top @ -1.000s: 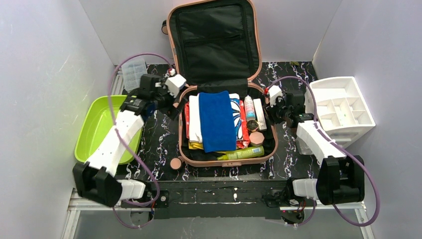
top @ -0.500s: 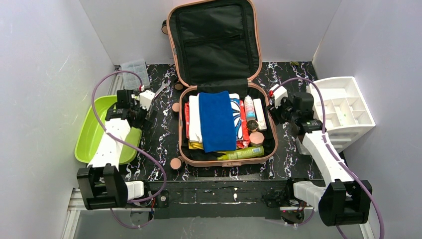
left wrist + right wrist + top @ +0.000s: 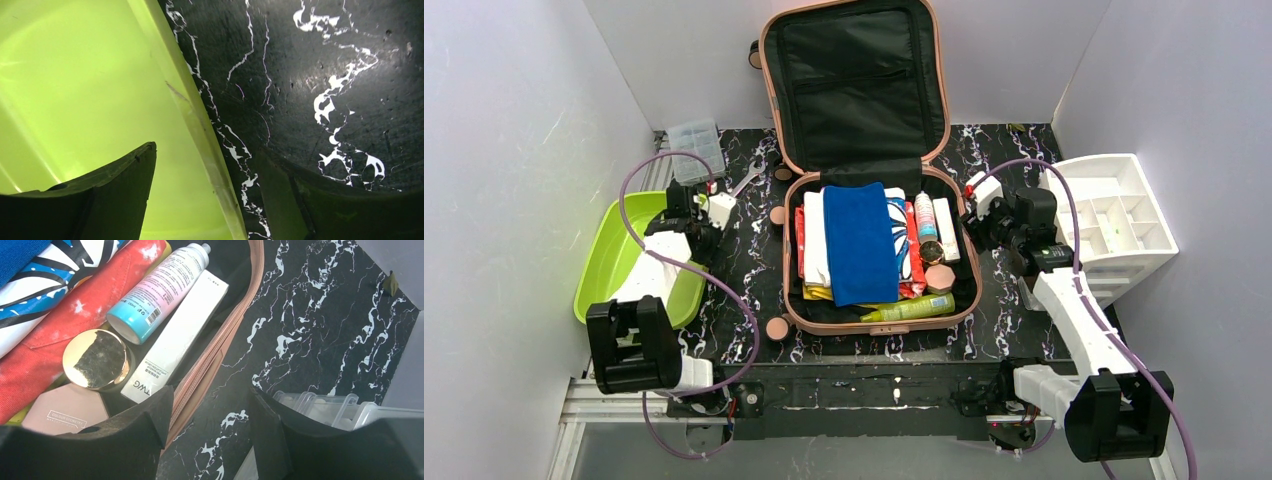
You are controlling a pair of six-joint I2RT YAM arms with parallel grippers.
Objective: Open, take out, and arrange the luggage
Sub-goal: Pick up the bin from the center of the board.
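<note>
The luggage [image 3: 789, 300] lies open mid-table, its black-lined lid [image 3: 856, 85] upright at the back. It is packed with a blue towel [image 3: 860, 240], folded cloths, a blue-bottomed bottle [image 3: 157, 290], a white box [image 3: 175, 337], a gold-lidded jar [image 3: 97, 360] and a pink compact [image 3: 65, 415]. My right gripper [image 3: 969, 225] [image 3: 211, 390] hovers open over the suitcase's right rim, with nothing between its fingers. My left gripper [image 3: 706, 243] [image 3: 206, 150] stands open and empty, straddling the green tray's right rim, well left of the suitcase.
A lime-green tray [image 3: 614, 260] sits at the left and a white drawer organizer [image 3: 1114, 220] at the right. A clear compartment box [image 3: 694, 145] and a metal tool [image 3: 746, 180] lie at the back left. Small round pink wheels stick out from the side of the suitcase.
My left arm has drawn back from the suitcase's left edge to the green tray's rim, uncovering a suitcase wheel there. The right gripper has risen slightly.
</note>
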